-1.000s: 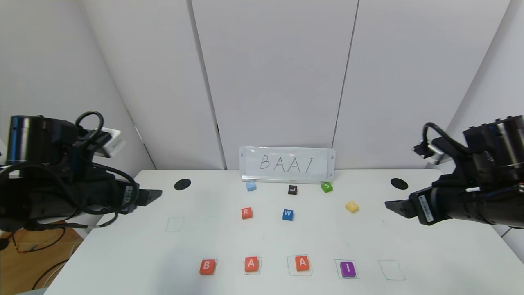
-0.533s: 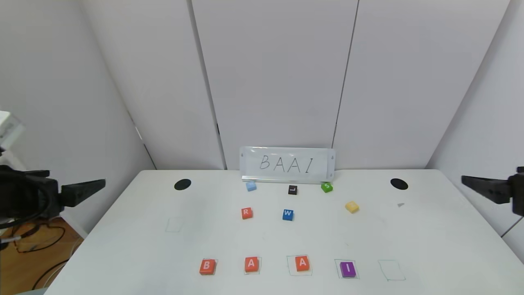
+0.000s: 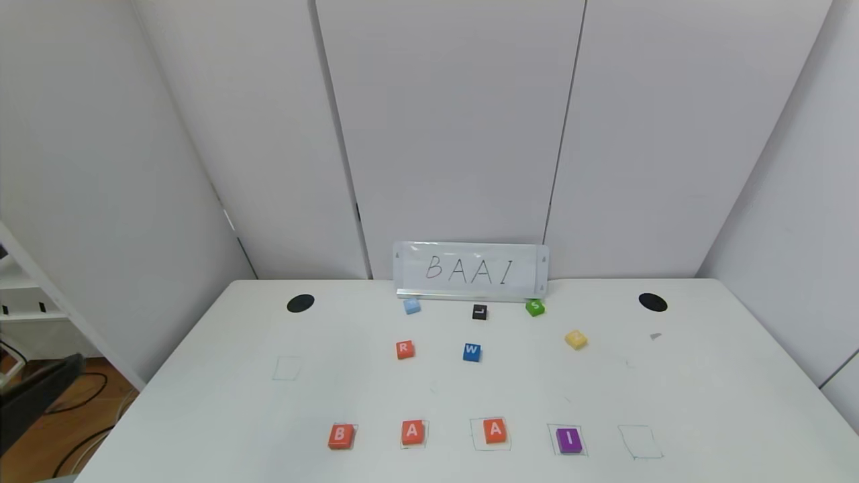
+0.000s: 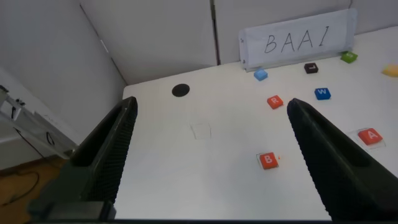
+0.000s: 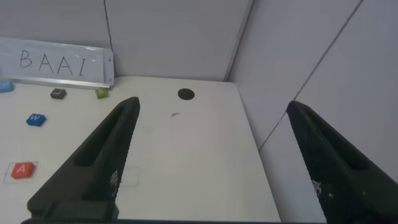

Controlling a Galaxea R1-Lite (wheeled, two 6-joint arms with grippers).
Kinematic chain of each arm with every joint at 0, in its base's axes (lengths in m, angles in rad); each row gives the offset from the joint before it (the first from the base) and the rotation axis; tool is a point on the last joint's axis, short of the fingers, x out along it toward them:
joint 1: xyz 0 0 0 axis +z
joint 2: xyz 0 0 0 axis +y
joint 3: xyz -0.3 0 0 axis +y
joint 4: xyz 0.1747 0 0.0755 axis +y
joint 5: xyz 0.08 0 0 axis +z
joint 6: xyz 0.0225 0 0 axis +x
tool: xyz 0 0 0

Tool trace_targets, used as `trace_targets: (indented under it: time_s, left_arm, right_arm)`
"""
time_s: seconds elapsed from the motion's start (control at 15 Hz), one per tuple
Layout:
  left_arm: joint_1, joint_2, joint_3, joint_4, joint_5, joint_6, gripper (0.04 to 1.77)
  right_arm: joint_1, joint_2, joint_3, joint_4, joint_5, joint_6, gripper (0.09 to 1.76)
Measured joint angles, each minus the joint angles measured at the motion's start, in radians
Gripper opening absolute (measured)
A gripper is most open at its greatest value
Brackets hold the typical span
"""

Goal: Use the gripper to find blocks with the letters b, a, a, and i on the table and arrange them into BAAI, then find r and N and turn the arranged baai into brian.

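Observation:
On the white table [image 3: 221, 416], four blocks stand in a front row: orange-red B [image 3: 341, 436], A [image 3: 413, 432], A [image 3: 495, 430] and purple I [image 3: 569, 440]. The orange-red R block [image 3: 405, 349] lies farther back. My left gripper [image 4: 211, 104] is open and empty, back over the table's left front, with B [image 4: 268, 160] and R [image 4: 275, 102] ahead of it. Only a dark part of it shows at the head view's lower left [image 3: 37, 396]. My right gripper [image 5: 213, 106] is open and empty over the table's right side, out of the head view.
A blue W [image 3: 472, 352], light blue block [image 3: 412, 306], black L [image 3: 479, 311], green S [image 3: 535, 308] and yellow block [image 3: 576, 339] lie behind, before a BAAI sign [image 3: 471, 270]. Empty green squares are at the left [image 3: 287, 367] and front right [image 3: 639, 441]. Two black grommets [image 3: 300, 303] [image 3: 652, 302].
Both arms have drawn back outward and up from the sides of the head view. The right one has left it. No block has moved.

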Motion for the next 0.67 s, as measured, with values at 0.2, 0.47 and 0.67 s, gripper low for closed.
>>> trace_targets:
  time_s: [0.2, 0.47, 0.67]
  left_arm:
    - [-0.082, -0.115, 0.04, 0.026, -0.01, 0.006, 1.72]
    - [-0.181, -0.272, 0.049, 0.143, -0.008, 0.011, 1.72]
    - [-0.203, -0.399, 0.055, 0.197, 0.011, 0.003, 1.72]
  right_arm:
    - [-0.014, -0.186, 0.024, 0.063, 0.003, -0.062, 1.7]
    - [-0.031, -0.37, 0.084, 0.074, 0.007, -0.129, 1.7]
    - [-0.033, -0.485, 0.161, 0.017, 0.019, -0.135, 1.7]
